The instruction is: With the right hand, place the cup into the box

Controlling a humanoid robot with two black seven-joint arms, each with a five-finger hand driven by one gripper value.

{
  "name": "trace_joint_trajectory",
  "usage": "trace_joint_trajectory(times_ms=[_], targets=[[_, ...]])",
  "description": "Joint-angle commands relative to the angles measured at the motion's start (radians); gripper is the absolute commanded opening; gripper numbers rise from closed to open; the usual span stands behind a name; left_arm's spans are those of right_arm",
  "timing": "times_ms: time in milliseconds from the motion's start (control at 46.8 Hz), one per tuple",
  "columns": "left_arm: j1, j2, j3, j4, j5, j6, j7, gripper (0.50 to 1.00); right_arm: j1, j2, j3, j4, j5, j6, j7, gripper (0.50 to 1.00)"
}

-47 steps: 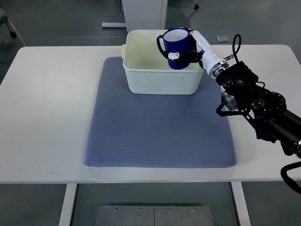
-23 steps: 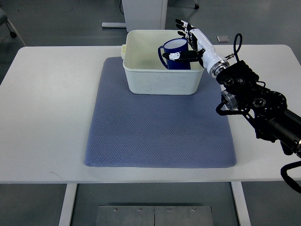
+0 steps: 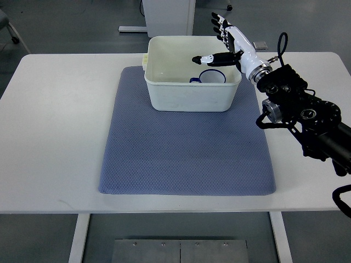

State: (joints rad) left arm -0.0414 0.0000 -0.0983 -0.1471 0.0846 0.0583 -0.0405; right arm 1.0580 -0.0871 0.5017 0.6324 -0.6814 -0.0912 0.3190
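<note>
On the white rectangular surface [image 3: 55, 137] lies a blue-grey woven mat [image 3: 186, 148], at its upper edge a cream plastic box [image 3: 189, 98] holds the dark blue cup [image 3: 211, 78], and above it the right robot hand [image 3: 227, 41] is spread wide, empty.

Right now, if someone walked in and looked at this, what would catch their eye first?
Probably the right hand, white with black-tipped fingers spread open above the far right corner of the cream box. Next, the blue cup sitting low inside that box, its rim just showing by the near wall. The box stands at the far edge of a blue-grey mat on the white table.
</note>
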Motion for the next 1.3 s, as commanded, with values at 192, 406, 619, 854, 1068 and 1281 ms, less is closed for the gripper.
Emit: trace_joint_trajectory(times_ms=[192,406,619,854,1068,1281], targets=[[0.000,0.000,-0.001,0.000,0.000,0.000,0.001,1.000,0.007,-0.134,0.005,0.082,0.118,0.004,-0.009,0.998],[0.000,0.000,-0.001,0.000,0.000,0.000,0.001,1.000,-0.056,-0.230,0.086,0.158,0.192,0.024,-0.064,0.998],[0.000,0.000,-0.001,0.000,0.000,0.000,-0.001,1.000,-0.219,-0.241,0.374,0.208,0.191,0.134,-0.202,1.000],[0.000,0.000,-0.001,0.000,0.000,0.000,-0.001,1.000,-0.335,-0.200,0.563,0.222,0.189,0.154,-0.250,1.000],[0.000,0.000,-0.001,0.000,0.000,0.000,-0.001,1.000,-0.409,-0.118,0.664,0.219,0.184,0.148,-0.225,1.000],[0.000,0.000,-0.001,0.000,0.000,0.000,-0.001,1.000,-0.446,-0.079,0.669,0.204,0.184,0.140,-0.225,1.000]])
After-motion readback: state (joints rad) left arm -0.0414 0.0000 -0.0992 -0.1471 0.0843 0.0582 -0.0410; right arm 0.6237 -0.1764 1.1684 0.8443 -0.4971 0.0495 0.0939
